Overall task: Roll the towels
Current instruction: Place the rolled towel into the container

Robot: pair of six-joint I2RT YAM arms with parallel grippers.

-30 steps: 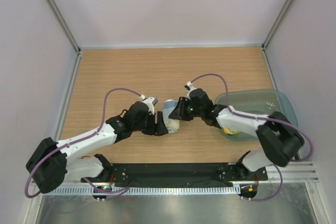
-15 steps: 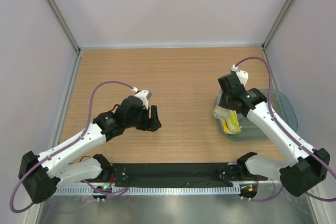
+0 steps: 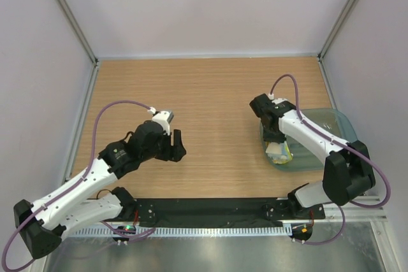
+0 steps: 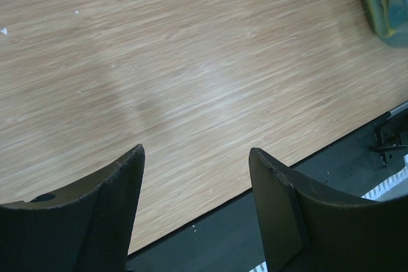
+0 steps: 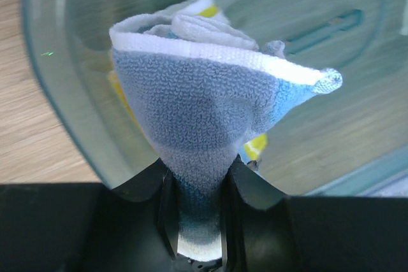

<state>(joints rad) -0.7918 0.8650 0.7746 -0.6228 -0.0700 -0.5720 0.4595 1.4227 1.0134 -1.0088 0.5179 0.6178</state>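
A: Terry cloth, pale: the light blue towel with a white hem (image 5: 204,100) is bunched up, its lower end pinched between the fingers of the right gripper (image 5: 197,186). Clamped firmly on it.

B: Does the top view agree?

A: Partly. From above, the arm covers most of it. Only a pale lump shows just below the gripper, over the left end of the clear bluish plastic tub (image 3: 331,125). The pinch itself shows in the wrist cam only.

B: Second towel?

A: The yellow towel (image 5: 256,146) is slivers peeking out behind the blue one in the wrist cam, beyond the fingers, inside the tub. The top view shows a yellow patch just beside the gripper, within the tub wall. The print isn't readable in either view.

B: Left side?

A: The left gripper (image 4: 197,176) is released, fingers spread, nothing between them. Its cam shows the light wood table (image 4: 191,62) beneath and ahead, and the black base rail (image 4: 344,157) by its right finger. A corner of the tub sits far off at the top right. Only the top view gives the layout: that gripper is well apart from the tub and both towels.
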